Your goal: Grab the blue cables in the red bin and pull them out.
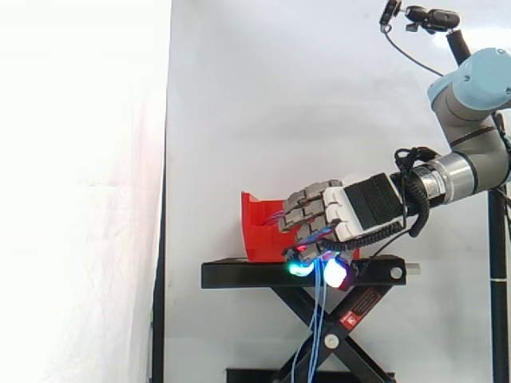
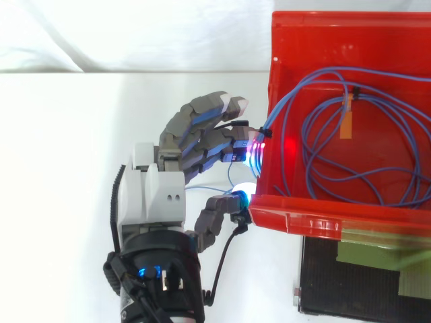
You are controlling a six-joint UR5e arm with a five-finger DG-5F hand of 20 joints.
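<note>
The red bin (image 1: 255, 231) sits on the black stand (image 1: 239, 275). Blue cables (image 2: 363, 155) lie coiled inside the bin (image 2: 283, 40), and a bundle of them runs over its open side wall to my hand (image 2: 158, 195). My hand's fingers are curled and pinch that bundle just outside the wall, thumb underneath. In the side view my hand (image 1: 351, 207) is level with the bin's front. Its glowing fingertips (image 1: 299, 267) are at the stand's edge. Blue cable strands (image 1: 319, 319) hang down from the grip in front of the stand.
An orange tag (image 2: 346, 124) is fixed to one cable loop in the bin. The black scissor stand (image 2: 350, 282) juts out past the bin's near wall. A white curtain hangs behind everything.
</note>
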